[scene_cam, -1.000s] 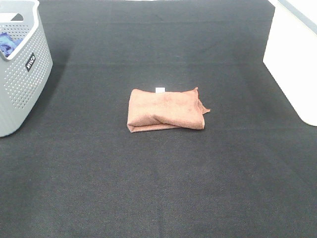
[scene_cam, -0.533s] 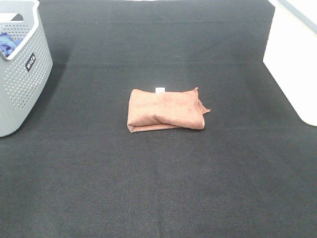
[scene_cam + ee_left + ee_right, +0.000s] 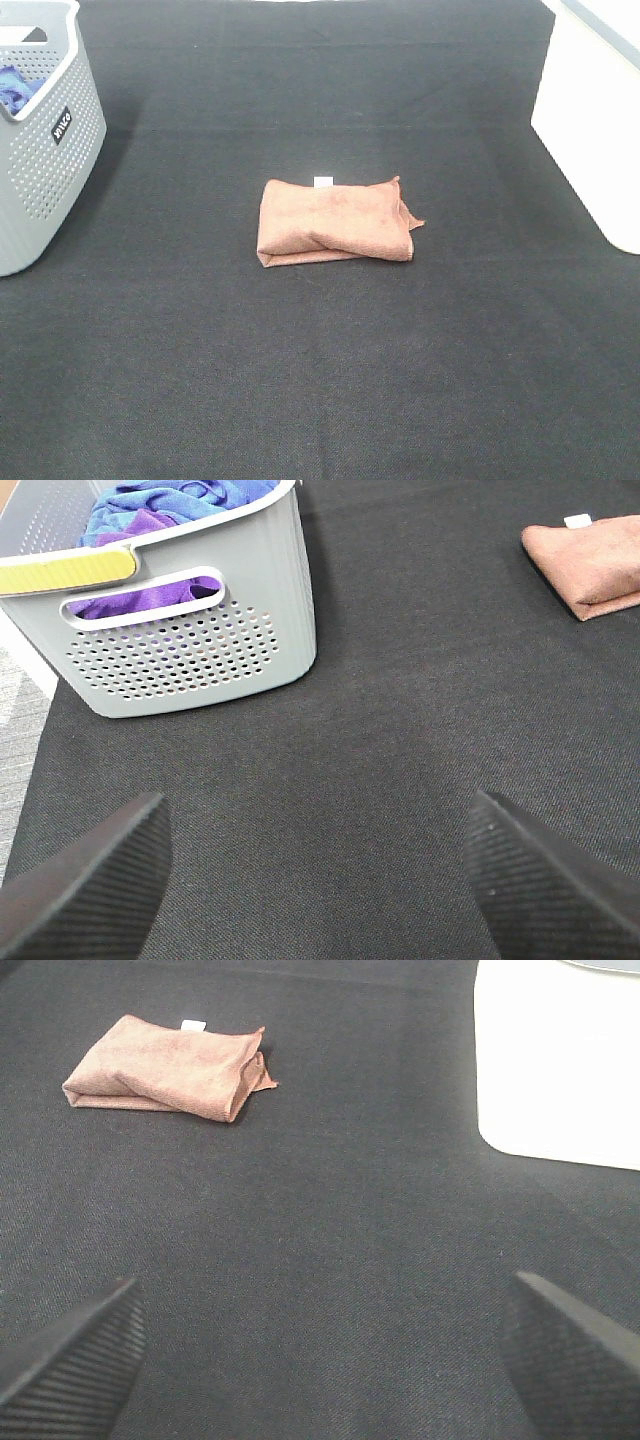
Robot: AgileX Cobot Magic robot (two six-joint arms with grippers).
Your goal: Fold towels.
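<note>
Folded towel [image 3: 334, 221] lay mid-bench, well apart from both sets of fingers.
Left fingers [image 3: 95, 880] and right fingers [image 3: 570, 1360], ribbed black pads, stood spread wide, grasping nothing. The terracotta microfibre towel formed a soft rectangle on the dark woven bench [image 3: 320, 380], white tag [image 3: 323, 181] at one edge.

A black mat [image 3: 320, 380] lies open on every side of a folded towel [image 3: 335, 222] at its middle. A grey perforated basket [image 3: 45, 170] heaped with cloths [image 3: 165, 505] blocks the far left edge. A white box [image 3: 590, 130] blocks the far right edge. Both stand well apart from the towel, leaving wide bare lanes between.
</note>
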